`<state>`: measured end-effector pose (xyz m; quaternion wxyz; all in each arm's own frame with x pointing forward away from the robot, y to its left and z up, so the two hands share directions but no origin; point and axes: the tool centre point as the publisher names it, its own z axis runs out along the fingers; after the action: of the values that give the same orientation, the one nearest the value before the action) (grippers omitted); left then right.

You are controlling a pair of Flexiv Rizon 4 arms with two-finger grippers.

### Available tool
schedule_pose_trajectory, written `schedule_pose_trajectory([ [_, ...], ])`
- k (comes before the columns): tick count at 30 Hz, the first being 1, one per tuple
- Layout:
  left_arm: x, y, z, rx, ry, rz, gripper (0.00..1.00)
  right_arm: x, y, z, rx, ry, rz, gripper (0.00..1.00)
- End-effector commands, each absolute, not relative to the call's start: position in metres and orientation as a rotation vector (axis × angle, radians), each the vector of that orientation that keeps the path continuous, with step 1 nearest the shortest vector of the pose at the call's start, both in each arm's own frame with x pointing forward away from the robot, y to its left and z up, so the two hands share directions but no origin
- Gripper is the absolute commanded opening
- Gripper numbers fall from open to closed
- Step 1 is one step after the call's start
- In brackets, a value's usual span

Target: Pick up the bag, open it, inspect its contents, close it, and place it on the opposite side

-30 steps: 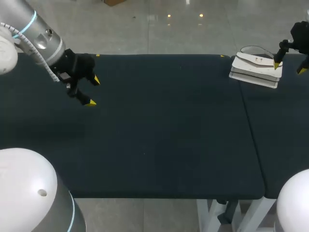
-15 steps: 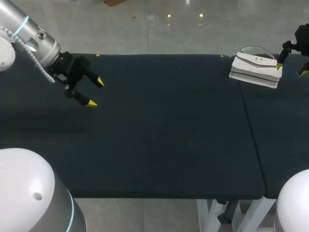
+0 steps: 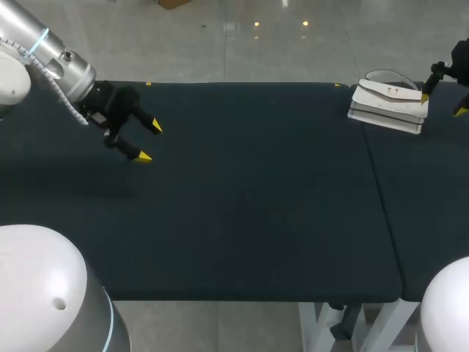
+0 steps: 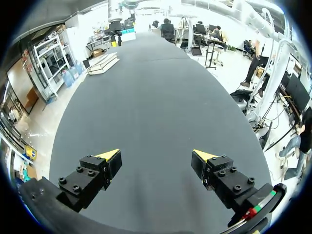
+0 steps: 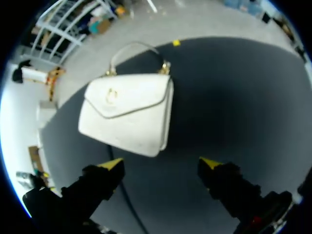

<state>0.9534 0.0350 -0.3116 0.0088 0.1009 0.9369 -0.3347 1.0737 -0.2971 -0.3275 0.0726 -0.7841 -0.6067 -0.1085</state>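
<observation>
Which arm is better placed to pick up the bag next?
Right. The right gripper hangs open beside the white bag, which lies flat just ahead of its fingers. The left gripper, also open, is at the opposite end of the table.

The bag lies flat on the tabletop, at its far right, close to the far edge. The right hand hangs just to the bag's right, with the bag ahead of its fingers. The left hand hangs over the far left, well apart from the bag.
</observation>
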Motion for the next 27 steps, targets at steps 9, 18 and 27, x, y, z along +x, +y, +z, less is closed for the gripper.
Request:
schedule_pose_trajectory([
  [9, 0.955, 0.035, -0.312, 0.317, 2.926, -1.049, 1.00, 1.109, -0.305, -0.347, -2.354, -1.727, -0.335, 1.00],
  [18, 0.955, 0.035, -0.312, 0.317, 2.926, -1.049, 1.00, 1.123, -0.300, -0.359, -2.354, -1.690, -0.350, 0.98],
  [27, 0.955, 0.035, -0.312, 0.317, 2.926, -1.049, 1.00, 1.130, -0.289, -0.364, -2.333, -1.676, -0.362, 0.53],
])
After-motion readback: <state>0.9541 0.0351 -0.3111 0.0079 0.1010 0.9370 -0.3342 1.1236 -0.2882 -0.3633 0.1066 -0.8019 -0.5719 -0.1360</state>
